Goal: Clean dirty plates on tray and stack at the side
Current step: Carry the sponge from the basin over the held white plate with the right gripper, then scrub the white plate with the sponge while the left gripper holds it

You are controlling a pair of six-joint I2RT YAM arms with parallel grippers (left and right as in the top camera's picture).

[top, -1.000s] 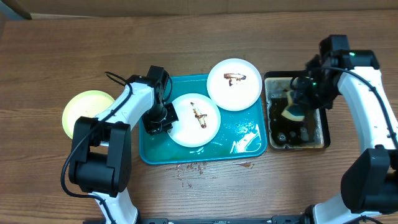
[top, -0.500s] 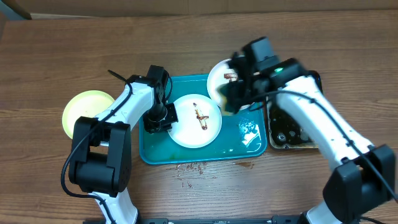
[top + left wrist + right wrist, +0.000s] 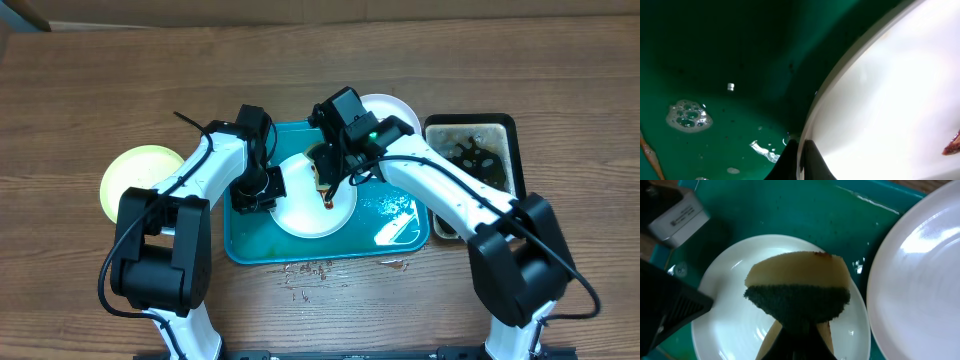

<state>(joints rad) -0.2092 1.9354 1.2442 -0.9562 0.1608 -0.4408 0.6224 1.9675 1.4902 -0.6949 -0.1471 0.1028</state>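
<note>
**Both hands pinching: left on a plate rim, right on a sponge**

Left hand [image 3: 256,190]: fingers pressed together on the left rim of the middle white plate [image 3: 300,210]. The left wrist view shows the two dark fingertips [image 3: 807,160] one on each side of the rim, with no gap to it. The plate lies in the tray [image 3: 330,245], roughly at its centre.

Right hand [image 3: 328,172]: reaches in from the right over the same plate, fingers pinching a sponge [image 3: 795,272]. The sponge is yellow with a dark green scouring layer. It sits above the plate's middle in the right wrist view. I cannot tell whether it touches the plate surface.

Soil: a brown-orange smear [image 3: 328,197] shows on the middle white plate just below the right hand. The left wrist view catches its end at the frame edge.

Surroundings:
- Second white plate [image 3: 398,108] sits at the tray's far right corner, just beside the middle plate. The right arm crosses over it and hides much of it.
- Yellow-green plate [image 3: 130,180] lies on the tabletop [image 3: 100,80] left of the tray, apart from it, with the left arm crossing its near side.
- Black-rimmed basin [image 3: 470,125] with dark water stands just right of the tray.
- The tray floor is wet, with a patch of foam [image 3: 688,115] near the left hand's grip.
- Brown splatter [image 3: 310,268] marks the tabletop just in front of the tray.
</note>
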